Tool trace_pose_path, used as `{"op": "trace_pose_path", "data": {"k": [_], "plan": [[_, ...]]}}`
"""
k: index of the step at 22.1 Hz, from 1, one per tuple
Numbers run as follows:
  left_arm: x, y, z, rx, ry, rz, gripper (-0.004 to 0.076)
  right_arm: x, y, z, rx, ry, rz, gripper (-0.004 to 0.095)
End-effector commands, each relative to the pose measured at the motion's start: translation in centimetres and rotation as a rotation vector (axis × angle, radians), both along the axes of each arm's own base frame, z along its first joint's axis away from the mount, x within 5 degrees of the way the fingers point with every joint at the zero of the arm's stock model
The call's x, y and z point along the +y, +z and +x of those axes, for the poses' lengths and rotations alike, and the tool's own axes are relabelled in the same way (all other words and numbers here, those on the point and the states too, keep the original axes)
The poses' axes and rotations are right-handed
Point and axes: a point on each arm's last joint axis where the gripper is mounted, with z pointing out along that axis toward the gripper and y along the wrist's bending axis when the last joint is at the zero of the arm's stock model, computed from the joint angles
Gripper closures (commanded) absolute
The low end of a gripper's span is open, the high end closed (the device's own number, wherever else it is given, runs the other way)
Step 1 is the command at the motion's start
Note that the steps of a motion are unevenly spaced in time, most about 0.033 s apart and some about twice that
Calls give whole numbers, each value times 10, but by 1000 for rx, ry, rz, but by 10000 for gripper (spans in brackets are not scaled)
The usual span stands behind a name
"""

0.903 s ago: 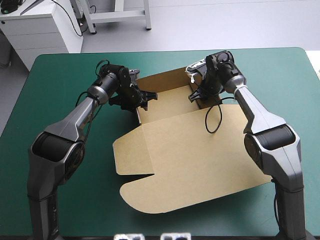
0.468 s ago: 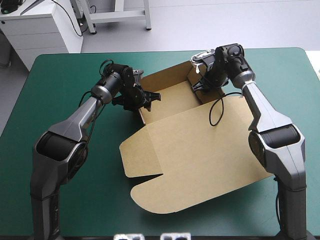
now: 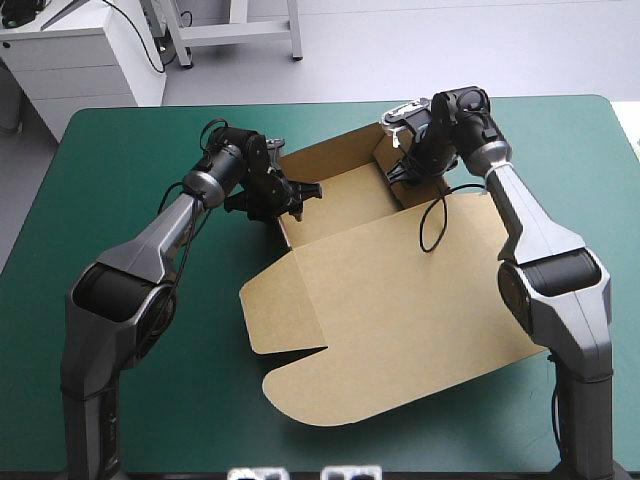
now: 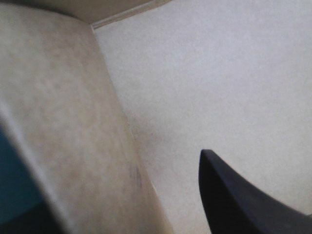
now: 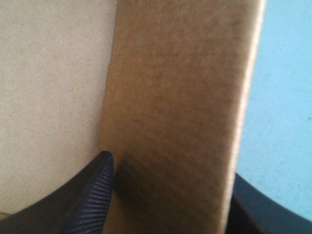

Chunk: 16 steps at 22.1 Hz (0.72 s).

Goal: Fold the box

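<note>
Box (image 3: 400, 300) of cut brown board, middle of the table on the teal-green cover (image 3: 120, 180). Tray end lies toward the far edge, with far, left and right walls raised. The broad lid panel lies flat toward the near edge, a side flap and a rounded flap at its left.

Left gripper (image 3: 296, 196) is at the tray's left wall. Wrist view: one black finger (image 4: 234, 200) stands inside the tray over the floor, with a gap of bare board between it and the wall. The outer finger is hidden behind the wall, no more than a dark patch at the corner. Fingers read as apart, straddling the wall.

Right gripper (image 3: 400, 172) is at the tray's right wall. Wrist view: the ribbed inner finger (image 5: 83, 200) touches the wall's inner face, and the outer one is cut off behind the board's edge, over the cover. Fingers are part open, straddling the wall.

High view: the right gripper's fingertips are masked by the wrist, so contact is not visible there.
</note>
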Motion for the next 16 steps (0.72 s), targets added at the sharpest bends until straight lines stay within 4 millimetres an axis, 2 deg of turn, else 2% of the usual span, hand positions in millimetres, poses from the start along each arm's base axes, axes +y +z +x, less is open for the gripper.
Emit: {"op": "trace_pose_path", "data": {"k": [1, 10, 13, 16], "plan": [[-5, 34, -4, -100, 8, -73, 337, -6, 40, -11, -93, 11, 7, 403], [-4, 39, -4, -102, 13, -67, 337, -10, 40, -10, -105, 4, -40, 403], [2, 53, -6, -104, 7, 10, 337, -10, 40, -10, -105, -4, -38, 403], [12, 68, -6, -111, 73, 95, 337, -12, 45, -11, -116, -33, -42, 403]]}}
